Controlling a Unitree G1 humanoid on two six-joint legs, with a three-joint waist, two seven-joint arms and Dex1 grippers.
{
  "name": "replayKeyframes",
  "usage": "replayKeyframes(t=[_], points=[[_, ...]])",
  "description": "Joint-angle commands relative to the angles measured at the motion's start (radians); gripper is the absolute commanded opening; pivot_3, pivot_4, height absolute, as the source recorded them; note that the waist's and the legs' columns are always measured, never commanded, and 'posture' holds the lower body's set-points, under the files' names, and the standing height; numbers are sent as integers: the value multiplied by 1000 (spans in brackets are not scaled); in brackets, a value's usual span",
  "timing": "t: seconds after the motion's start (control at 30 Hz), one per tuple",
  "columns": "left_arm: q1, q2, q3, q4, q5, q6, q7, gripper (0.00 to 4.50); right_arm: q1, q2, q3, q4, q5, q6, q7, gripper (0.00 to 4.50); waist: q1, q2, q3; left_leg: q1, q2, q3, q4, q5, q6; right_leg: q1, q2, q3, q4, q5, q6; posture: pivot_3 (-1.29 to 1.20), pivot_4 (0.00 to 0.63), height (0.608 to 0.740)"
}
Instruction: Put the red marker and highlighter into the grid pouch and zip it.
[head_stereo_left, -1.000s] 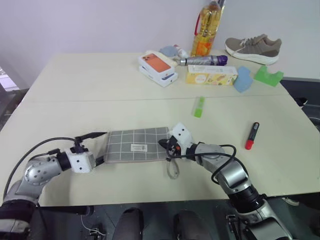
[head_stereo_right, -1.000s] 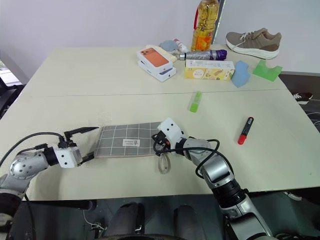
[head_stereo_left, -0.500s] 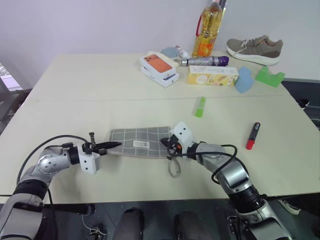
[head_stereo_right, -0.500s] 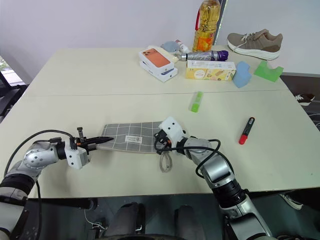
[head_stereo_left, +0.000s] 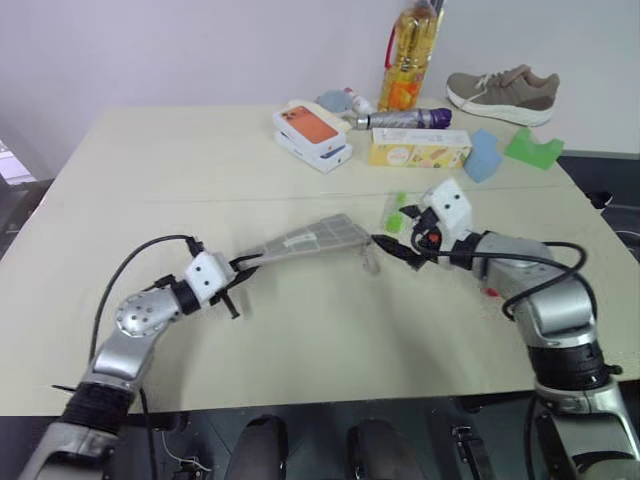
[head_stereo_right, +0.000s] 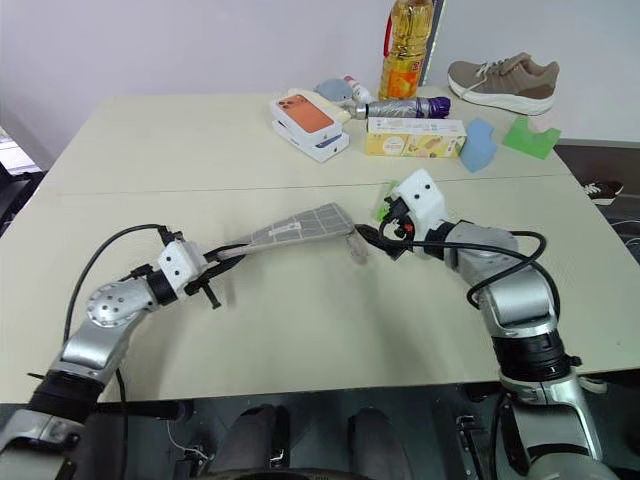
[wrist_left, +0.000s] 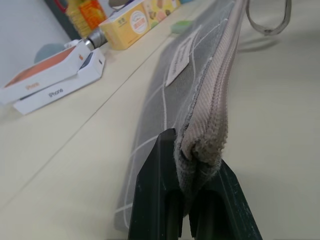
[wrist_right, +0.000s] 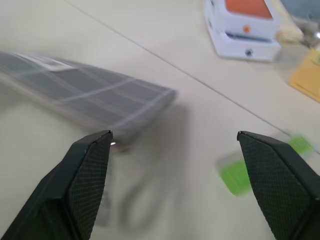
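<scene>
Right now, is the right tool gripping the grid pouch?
No; the right tool stands wide open, apart from the grid pouch.

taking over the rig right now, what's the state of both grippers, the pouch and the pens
Left gripper: shut on one end of the flat grey fabric grid pouch, which is lifted at a slant above the table.
Right gripper: open, holding nothing, near the pouch's loop end.
Chunky green highlighter: on the table by the right gripper.
Red marker: on the table, mostly hidden behind the right arm.
Done: nothing packed.
Left: put both pens in the pouch, then zip it.
</scene>
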Motion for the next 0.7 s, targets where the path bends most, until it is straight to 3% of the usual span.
replayKeyframes(t=[0.03,0.43,0.53,0.7], points=[[24,-28,28,-89,29,43,48,0,6,56,7,-24,20,54,-56,4288,1,0,0,0,0,0,0,0,0,0,0,0,0,0,0,0,150,740],[27,-108,38,-112,90,78,88,0,35,116,16,-6,17,91,-135,4288,6,0,0,0,-1,0,1,0,0,1,-1,0,-1,0,0,0,150,740],[27,-112,31,-117,103,74,78,0,39,119,18,-6,16,73,-136,3557,4,0,0,0,-1,0,1,0,0,1,-1,0,-1,0,0,0,150,740],[27,-119,36,-117,109,81,76,0,31,131,20,-15,17,74,-150,907,5,0,0,0,-1,0,1,0,0,0,-1,0,-1,0,0,0,150,740]])
